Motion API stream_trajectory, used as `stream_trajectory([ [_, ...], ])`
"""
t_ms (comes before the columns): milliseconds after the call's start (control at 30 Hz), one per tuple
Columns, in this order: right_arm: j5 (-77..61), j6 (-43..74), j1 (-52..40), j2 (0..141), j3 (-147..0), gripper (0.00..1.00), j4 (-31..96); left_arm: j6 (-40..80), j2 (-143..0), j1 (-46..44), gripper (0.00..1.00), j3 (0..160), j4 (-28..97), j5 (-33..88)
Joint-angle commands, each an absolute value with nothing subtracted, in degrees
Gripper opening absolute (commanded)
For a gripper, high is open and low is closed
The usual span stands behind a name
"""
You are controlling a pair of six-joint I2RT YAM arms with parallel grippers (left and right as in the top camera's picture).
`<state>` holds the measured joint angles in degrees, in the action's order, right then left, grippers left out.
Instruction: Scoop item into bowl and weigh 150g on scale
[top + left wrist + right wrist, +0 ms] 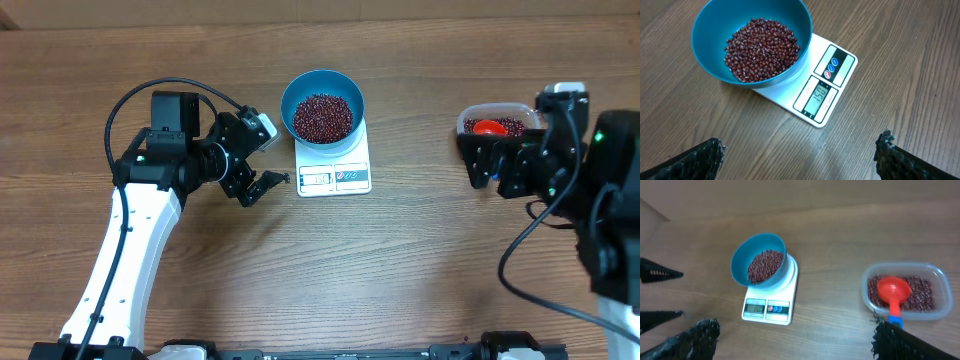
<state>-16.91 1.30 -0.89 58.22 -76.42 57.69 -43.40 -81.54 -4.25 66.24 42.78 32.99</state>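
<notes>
Hanging wide open and empty, left gripper faces the blue bowl of red beans on the kitchen scale ahead and right gripper is up near the clear tub, so weighing looks done and only a display check remains.

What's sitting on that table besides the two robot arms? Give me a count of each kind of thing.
blue bowl: 1
white scale: 1
clear tub: 1
red scoop: 1
heaps of red-brown beans: 2, one in the bowl, one in the tub
Total: 6
</notes>
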Motion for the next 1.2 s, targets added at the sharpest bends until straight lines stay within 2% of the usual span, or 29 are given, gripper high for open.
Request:
stream_trajectory([
  [0, -16.03, 0.97, -2.44, 54.63, -69.82, 1.00, 52.31, -42.59, -81.32, -4.14, 1.00, 65.91, 42.85, 33.91],
  [367, -13.50, 0.97, -4.86, 43.38, -51.16, 1.00, 32.75, -42.61, -81.32, -4.14, 1.00, 65.91, 42.83, 33.91],
  [1167, -10.09, 0.99, -4.86, 29.87, -38.50, 1.00, 20.10, -42.61, -81.32, -4.14, 0.99, 65.91, 42.85, 33.91],
])
